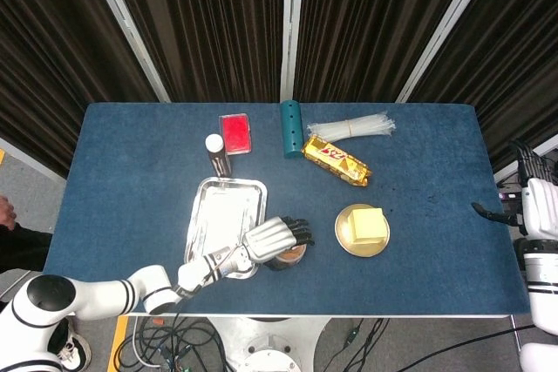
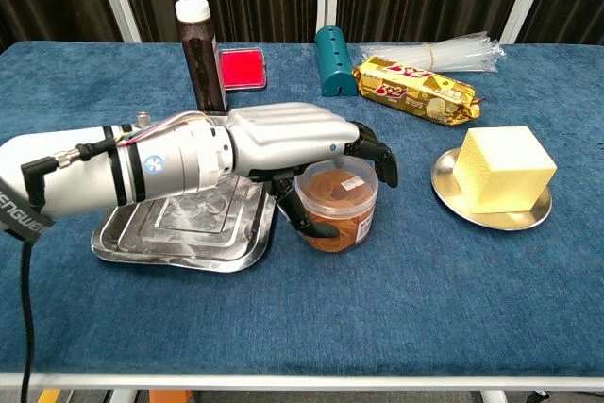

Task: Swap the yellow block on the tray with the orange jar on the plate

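Wrapping the left robot hand (image 2: 293, 143) around the orange jar (image 2: 336, 203) on the desk beside the tray (image 2: 127, 233), not clamped yet; light, slick, rigid plastic, so grip mid-wall below the lid.

Yellow block (image 2: 502, 169) on plate (image 2: 491, 215); orange jar (image 2: 337, 206) beside tray (image 2: 132, 233)

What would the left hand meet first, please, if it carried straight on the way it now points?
Probably the orange jar: the left hand is already curling over its lid. Beyond that, the yellow block on the plate.

Blue table (image 1: 131, 163) — tray (image 1: 214, 206), plate (image 1: 344, 240), jar (image 2: 342, 219), bottle (image 1: 214, 152).
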{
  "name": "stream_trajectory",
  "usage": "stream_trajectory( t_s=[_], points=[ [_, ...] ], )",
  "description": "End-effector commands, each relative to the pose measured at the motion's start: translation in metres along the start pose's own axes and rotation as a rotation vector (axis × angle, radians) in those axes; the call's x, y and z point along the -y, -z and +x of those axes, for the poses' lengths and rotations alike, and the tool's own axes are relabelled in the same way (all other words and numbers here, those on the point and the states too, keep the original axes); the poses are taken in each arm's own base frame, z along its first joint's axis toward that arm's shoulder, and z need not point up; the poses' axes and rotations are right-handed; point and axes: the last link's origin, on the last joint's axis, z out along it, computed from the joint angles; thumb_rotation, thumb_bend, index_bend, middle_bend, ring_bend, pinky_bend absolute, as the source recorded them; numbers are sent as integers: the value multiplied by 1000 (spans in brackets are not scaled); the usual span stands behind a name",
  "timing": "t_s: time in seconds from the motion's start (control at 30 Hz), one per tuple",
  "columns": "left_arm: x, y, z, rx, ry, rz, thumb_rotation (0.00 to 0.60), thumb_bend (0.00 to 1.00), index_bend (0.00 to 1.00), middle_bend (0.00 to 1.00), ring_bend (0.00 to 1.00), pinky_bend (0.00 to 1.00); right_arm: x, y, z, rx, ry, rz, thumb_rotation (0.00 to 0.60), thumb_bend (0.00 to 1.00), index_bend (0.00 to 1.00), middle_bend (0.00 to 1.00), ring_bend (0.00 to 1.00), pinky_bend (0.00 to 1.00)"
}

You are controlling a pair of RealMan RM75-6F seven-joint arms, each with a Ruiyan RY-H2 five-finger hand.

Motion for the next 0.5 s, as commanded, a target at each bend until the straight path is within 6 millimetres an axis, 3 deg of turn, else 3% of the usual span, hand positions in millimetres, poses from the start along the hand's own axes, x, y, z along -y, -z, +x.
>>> stream_trajectory(
  t_s=[0.03, 0.2, 0.33, 0.5],
  points=[
    [1, 0, 0, 1, -2, 2, 600, 309, 322, 307, 213, 438, 1, -1, -1, 3, 1, 0, 600, 0, 0, 0, 0, 0],
    [-1, 5, 7, -30, 13, -11, 600, 321, 372, 355, 257, 487, 1, -1, -1, 3, 1, -1, 600, 0, 0, 0, 0, 0],
    [-2, 15, 29, -122, -2, -16, 600, 321, 372, 359, 258, 488, 2, -2, -1, 4, 0, -2, 600, 0, 0, 0, 0, 0],
    [18, 36, 42, -164, -9, 61, 600, 321, 370, 359, 259, 488, 5, -2, -1, 6, 0, 5, 600, 0, 0, 0, 0, 0]
  ],
)
